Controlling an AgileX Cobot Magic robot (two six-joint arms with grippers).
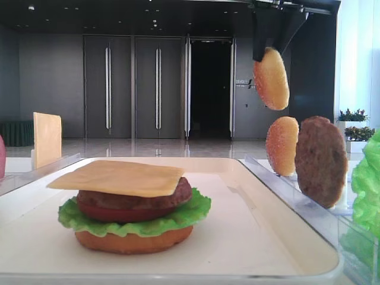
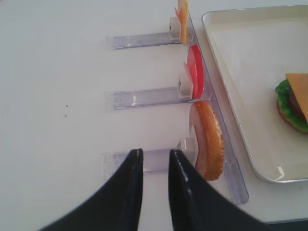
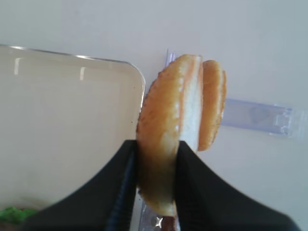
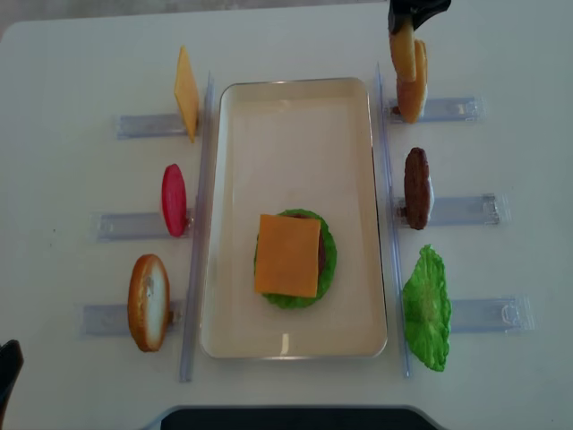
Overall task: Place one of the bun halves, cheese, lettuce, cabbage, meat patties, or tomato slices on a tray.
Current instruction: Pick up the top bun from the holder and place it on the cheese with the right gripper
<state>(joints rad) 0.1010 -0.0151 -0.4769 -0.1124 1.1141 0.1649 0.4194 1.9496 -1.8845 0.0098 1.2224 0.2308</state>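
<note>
My right gripper is shut on a domed golden top bun, held on edge in the air above the far right holder. From the low view the held bun hangs over a second bun half that stands in its clear rack. The cream tray carries a stack topped by a cheese slice, over patty, tomato, lettuce and bottom bun. My left gripper is partly open and empty, raised beside a bottom bun in the near left rack.
Clear racks line both long sides of the tray. On the left stand a cheese slice, a tomato slice and a bottom bun. On the right stand a meat patty and a lettuce leaf.
</note>
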